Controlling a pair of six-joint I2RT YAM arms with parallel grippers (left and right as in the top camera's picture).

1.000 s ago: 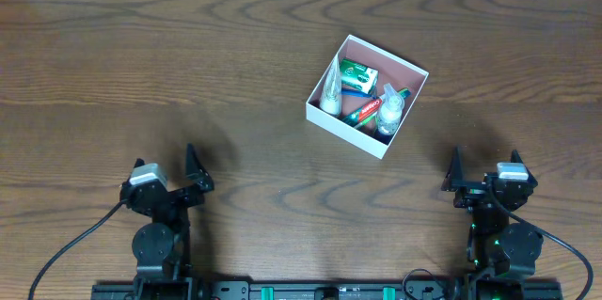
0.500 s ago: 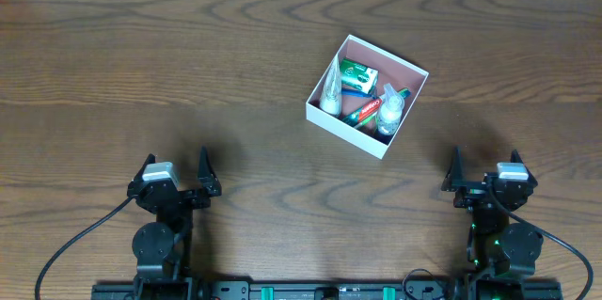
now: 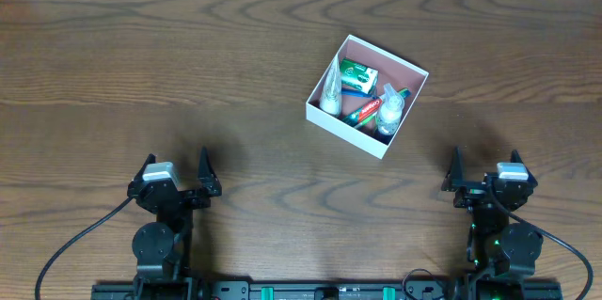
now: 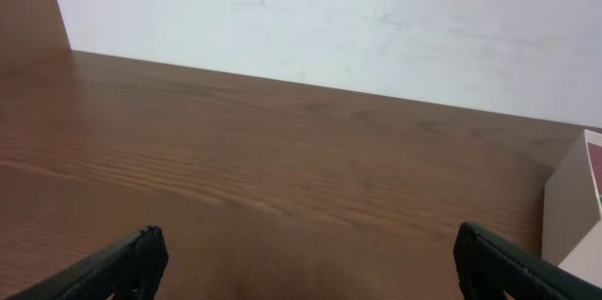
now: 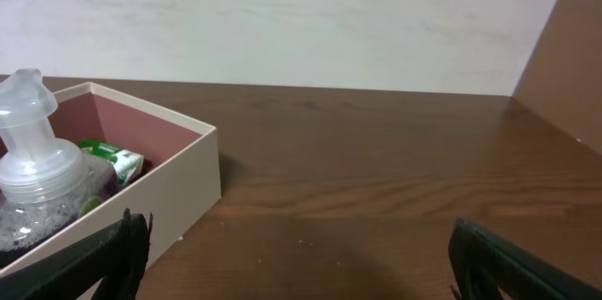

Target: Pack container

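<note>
Sitting beyond left fingers [image 3: 203, 170] and right fingers [image 3: 456, 170] is the container [image 3: 343, 131].

Gripper [image 4: 307, 248] agape, container [image 4: 570, 208] at right.

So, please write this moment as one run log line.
container: holds toiletries | left gripper: open, empty | right gripper: open, empty

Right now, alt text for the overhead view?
A white cardboard container, pink inside and holding toiletries, sits right of centre on a wooden table. Left arm and right arm rest at the near edge, jaws open, empty.
</note>
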